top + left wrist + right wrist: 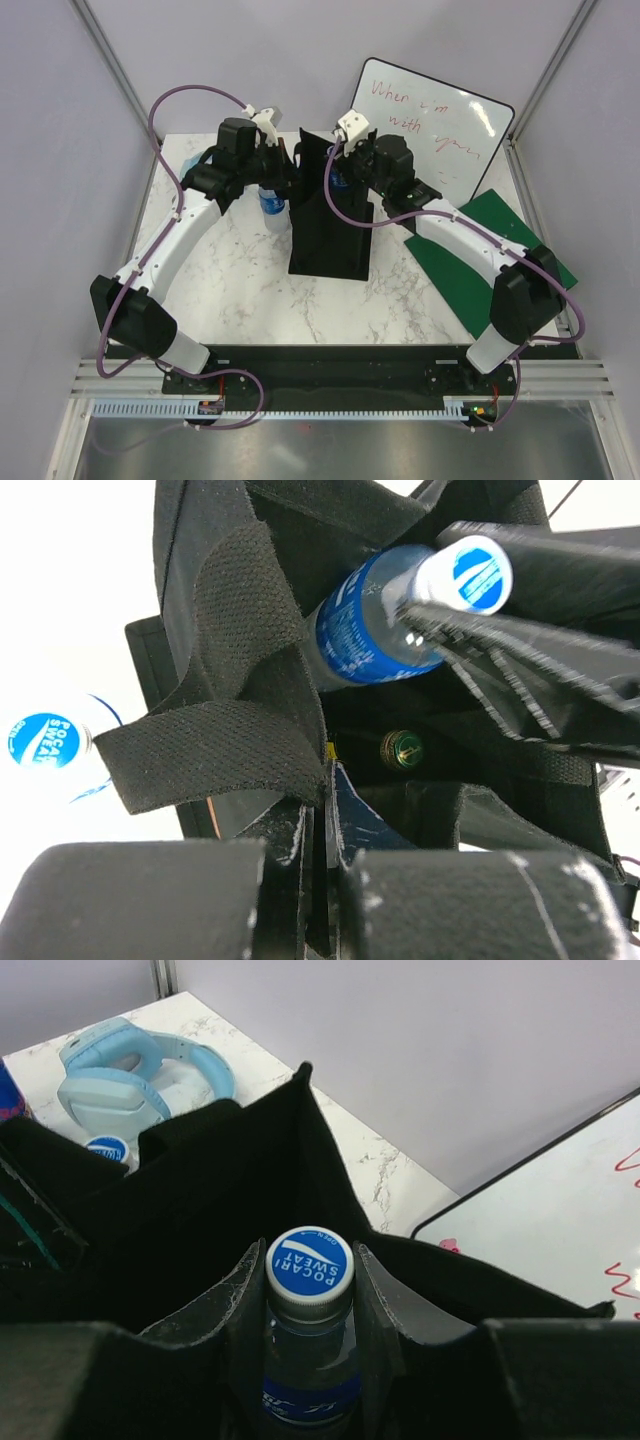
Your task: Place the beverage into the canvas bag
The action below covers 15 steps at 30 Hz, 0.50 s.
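The right tool (310, 1310) pinches the beverage (308, 1266) at its neck; the bottle stands roughly upright, cap up, with its body already in the mouth of the canvas bag (330, 235); the left tool (322, 830), pressed together, holds the bag's rim; the coming move, I judge, goes straight down.

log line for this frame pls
left gripper: shut on canvas bag rim | right gripper: shut on bottle neck, at bag mouth | second bottle: on table beside bag
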Motion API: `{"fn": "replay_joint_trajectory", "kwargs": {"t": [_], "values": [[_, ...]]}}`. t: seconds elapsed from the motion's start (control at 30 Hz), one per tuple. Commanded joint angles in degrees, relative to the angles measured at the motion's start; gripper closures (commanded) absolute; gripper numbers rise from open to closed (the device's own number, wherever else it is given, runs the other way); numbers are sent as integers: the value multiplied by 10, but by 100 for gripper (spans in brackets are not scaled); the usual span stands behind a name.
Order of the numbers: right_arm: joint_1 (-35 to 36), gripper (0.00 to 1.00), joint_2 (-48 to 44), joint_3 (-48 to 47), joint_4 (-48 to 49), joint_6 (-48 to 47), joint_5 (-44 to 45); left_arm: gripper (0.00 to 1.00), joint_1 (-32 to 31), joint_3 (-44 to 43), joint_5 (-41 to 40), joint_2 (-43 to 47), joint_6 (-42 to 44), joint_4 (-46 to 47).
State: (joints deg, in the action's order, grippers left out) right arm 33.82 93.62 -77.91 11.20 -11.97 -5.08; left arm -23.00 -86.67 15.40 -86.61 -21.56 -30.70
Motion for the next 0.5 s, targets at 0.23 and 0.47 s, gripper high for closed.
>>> {"fn": "replay_joint_trajectory", "kwargs": {"t": [0.23, 0.47], "values": [[-13, 100, -1, 80, 142, -6, -8, 98, -1, -13, 9, 25, 9, 18], [-29, 100, 16, 88, 140, 26, -41, 98, -1, -13, 5, 30, 6, 17]]}}
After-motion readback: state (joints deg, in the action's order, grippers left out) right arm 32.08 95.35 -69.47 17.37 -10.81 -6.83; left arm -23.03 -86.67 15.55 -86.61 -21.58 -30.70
